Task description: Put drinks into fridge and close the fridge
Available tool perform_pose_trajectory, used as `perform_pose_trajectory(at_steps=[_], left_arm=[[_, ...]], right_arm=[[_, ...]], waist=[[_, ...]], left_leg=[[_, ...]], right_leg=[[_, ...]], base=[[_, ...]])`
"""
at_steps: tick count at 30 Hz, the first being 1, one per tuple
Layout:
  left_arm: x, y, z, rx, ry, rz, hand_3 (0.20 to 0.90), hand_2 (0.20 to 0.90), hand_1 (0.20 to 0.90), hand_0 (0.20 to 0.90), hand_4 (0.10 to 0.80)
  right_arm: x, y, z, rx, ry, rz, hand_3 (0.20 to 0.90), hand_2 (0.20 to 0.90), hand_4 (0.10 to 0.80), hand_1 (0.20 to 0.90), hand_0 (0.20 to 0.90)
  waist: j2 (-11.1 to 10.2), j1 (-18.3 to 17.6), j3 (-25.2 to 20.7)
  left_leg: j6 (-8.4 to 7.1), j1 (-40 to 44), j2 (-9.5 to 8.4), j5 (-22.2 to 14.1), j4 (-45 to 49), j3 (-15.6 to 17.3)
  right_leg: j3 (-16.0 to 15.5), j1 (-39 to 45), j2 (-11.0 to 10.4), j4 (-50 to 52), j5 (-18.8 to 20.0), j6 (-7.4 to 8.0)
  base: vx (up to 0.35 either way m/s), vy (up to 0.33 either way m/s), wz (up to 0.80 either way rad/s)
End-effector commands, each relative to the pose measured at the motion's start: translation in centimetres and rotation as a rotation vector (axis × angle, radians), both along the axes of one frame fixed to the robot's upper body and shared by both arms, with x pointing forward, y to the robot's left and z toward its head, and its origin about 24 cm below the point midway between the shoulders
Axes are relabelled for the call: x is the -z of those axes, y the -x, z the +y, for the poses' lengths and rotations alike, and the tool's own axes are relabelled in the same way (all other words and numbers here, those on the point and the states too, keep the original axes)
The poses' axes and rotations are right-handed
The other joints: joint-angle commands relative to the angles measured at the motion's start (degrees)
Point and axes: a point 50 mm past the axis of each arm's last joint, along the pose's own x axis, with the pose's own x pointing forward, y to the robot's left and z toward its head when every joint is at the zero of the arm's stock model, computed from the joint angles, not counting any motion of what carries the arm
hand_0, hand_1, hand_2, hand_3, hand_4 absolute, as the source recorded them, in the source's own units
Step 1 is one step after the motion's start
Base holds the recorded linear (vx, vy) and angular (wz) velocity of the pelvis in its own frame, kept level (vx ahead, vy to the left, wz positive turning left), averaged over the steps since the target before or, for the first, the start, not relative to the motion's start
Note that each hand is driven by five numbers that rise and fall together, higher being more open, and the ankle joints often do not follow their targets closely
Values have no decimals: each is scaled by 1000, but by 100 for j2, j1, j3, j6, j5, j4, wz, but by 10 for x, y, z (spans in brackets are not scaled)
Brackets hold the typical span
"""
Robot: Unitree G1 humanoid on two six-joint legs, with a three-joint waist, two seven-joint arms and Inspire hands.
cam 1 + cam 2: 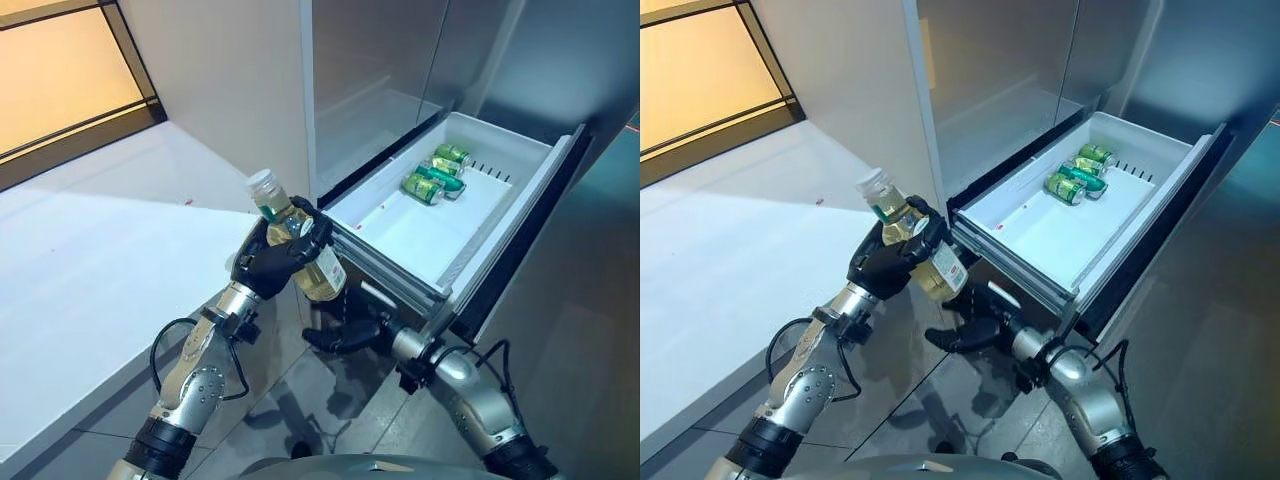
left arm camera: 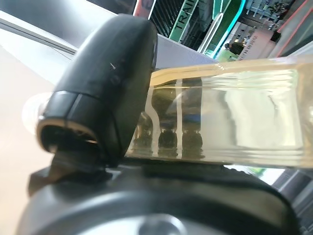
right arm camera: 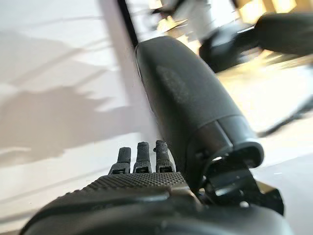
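Observation:
My left hand (image 1: 275, 258) is shut on a clear bottle (image 1: 318, 271) of pale yellow drink with a white cap, held tilted just left of the open fridge drawer's front corner. In the left wrist view the bottle (image 2: 234, 117) lies across the palm under the thumb (image 2: 107, 83). The white drawer (image 1: 420, 240) is pulled out of the fridge and holds several green cans (image 1: 438, 175) at its far end. My right hand (image 1: 345, 335) hangs open below the drawer front, fingers straight (image 3: 142, 159), holding nothing.
A white counter (image 1: 90, 260) spreads to the left of the fridge. The fridge's grey upper doors (image 1: 380, 70) stand above the drawer. A dark tiled floor (image 1: 330, 400) lies below both arms.

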Motion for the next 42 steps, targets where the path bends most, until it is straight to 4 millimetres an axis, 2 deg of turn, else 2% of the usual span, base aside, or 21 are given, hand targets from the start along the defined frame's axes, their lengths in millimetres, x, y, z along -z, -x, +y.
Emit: perform_pose_trajectory(at_steps=[1, 6, 12, 21, 25, 30, 35, 42], left_arm=[[-68, -4, -3, 32, 26, -386, 200, 300, 300, 300, 100], [-70, -2, -8, 74, -28, -393, 200, 300, 300, 300, 100], [-74, -4, -16, 92, -99, -431, 200, 300, 300, 300, 100], [-81, -13, -16, -23, -203, -493, 200, 300, 300, 300, 100], [-79, -15, -18, 5, -176, -472, 200, 300, 300, 300, 100], [-76, -10, -32, 158, -105, -461, 200, 300, 300, 300, 100], [-84, -5, -41, 225, 38, -506, 200, 300, 300, 300, 100], [-95, 5, -52, 277, 95, -584, 200, 300, 300, 300, 100]], right_arm=[[-72, -19, 6, -66, -214, -243, 900, 900, 800, 900, 900], [-83, -18, 2, -124, -224, -232, 900, 900, 800, 900, 900], [-91, -16, 8, -233, -229, -217, 900, 900, 800, 900, 900], [-104, -18, 15, -300, -192, -267, 900, 900, 800, 900, 900], [-107, -21, 15, -285, -176, -278, 900, 900, 800, 900, 900], [-108, -22, 18, -276, -175, -266, 900, 900, 800, 900, 900], [-103, -24, 24, -263, -151, -226, 900, 900, 800, 900, 900], [-99, -29, 29, -198, -156, -197, 900, 900, 800, 900, 900]], waist=[[42, 2, -416], [-4, 5, -426], [-67, -1, -437], [-110, -12, -464], [-120, -27, -472], [-111, -47, -461], [-116, -86, -457], [-130, -81, -436]], left_leg=[[7, 91, 20, -624, 10, 157], [16, 79, 25, -609, 10, 187], [22, 63, 8, -606, 10, 175], [7, 36, 1, -593, 10, 183], [4, 24, -1, -588, 10, 182], [2, 19, 8, -582, 10, 203], [8, 27, -1, -598, 10, 229], [25, 39, -11, -600, 10, 199]], right_leg=[[-24, -276, -4, 338, -129, 326], [-17, -281, -7, 339, -115, 320], [-18, -286, -3, 305, -75, 322], [-18, -295, -3, 253, -34, 326], [9, -311, 8, 241, -15, 329], [27, -329, 11, 245, 2, 332], [68, -341, 18, 249, -1, 330], [85, -333, 36, 253, 0, 310]], base=[[0, 0, 0], [0, 0, 0], [0, 0, 0], [0, 0, 0], [0, 0, 0], [0, 0, 0], [0, 0, 0], [2, 2, -1]])
